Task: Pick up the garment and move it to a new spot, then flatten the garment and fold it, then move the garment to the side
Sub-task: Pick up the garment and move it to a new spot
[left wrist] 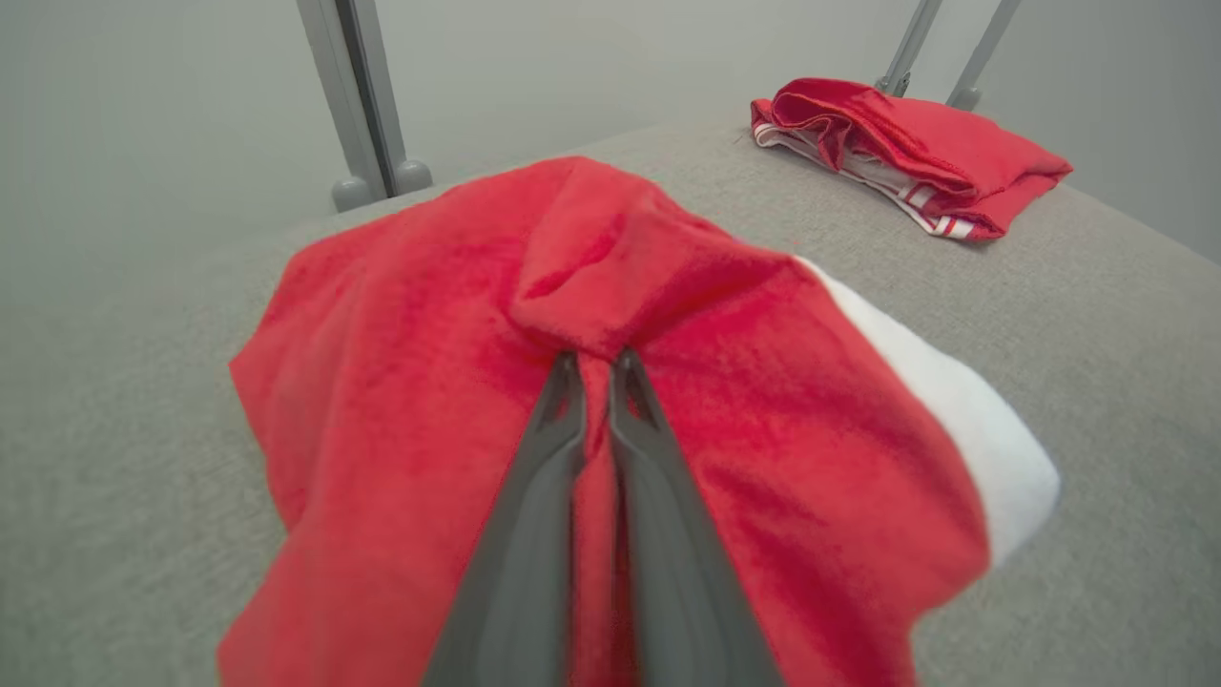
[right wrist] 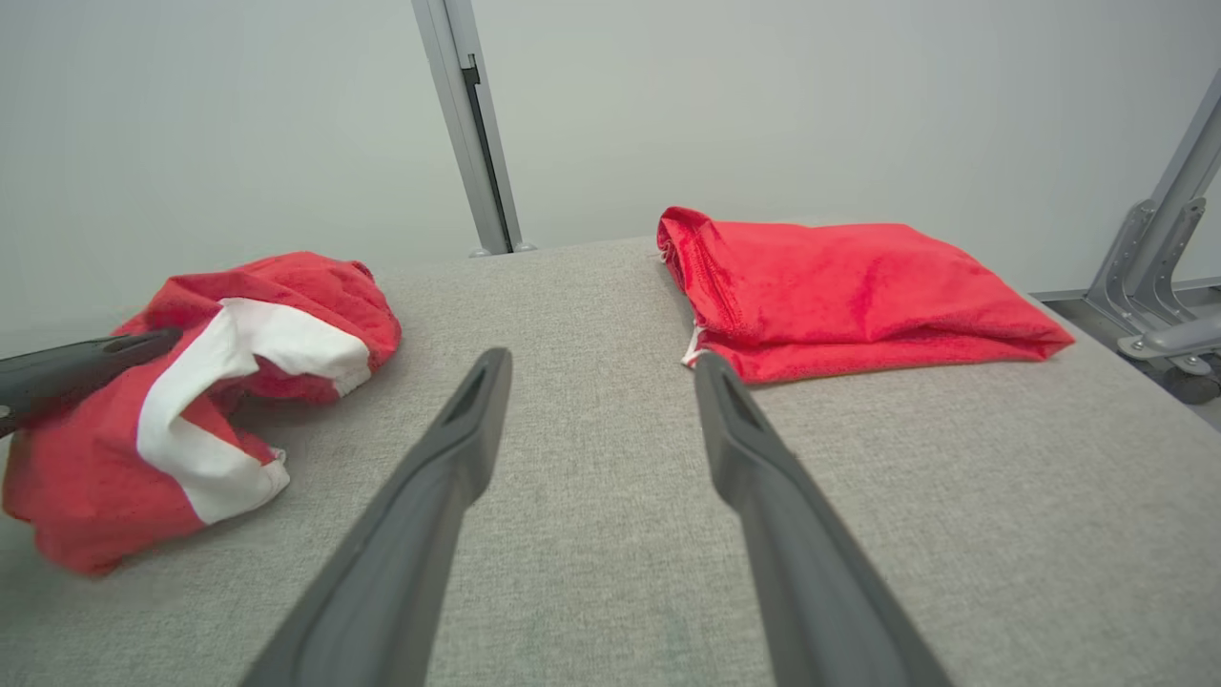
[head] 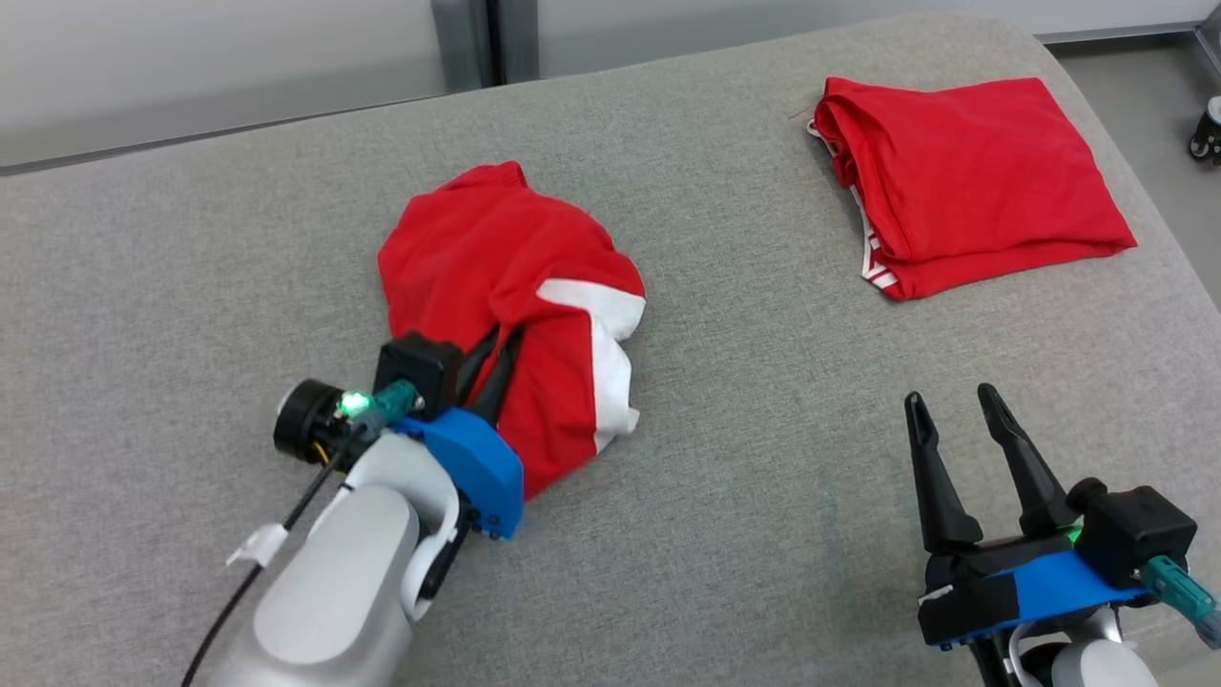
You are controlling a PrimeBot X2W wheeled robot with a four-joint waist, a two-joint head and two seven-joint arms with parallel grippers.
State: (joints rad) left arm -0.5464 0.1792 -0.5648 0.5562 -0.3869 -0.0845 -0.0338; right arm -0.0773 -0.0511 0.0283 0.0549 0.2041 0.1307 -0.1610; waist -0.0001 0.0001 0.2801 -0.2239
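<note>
The left gripper [left wrist: 596,367] is clamped on a fold of the crumpled red-and-white garment [head: 477,258], which lies mid-way across the grey padded surface [head: 763,477]. The right gripper [head: 950,393] holds its fingers apart, empty. A folded red garment [head: 973,181] lies far right.

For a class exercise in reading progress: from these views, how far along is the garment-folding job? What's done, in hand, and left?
Done: a folded red garment lies at the far right of the grey surface. In hand: the left gripper is shut on a bunched fold of the crumpled garment, which rests there; the right gripper stands open, empty. Left: moving it, flattening, folding, setting aside.
</note>
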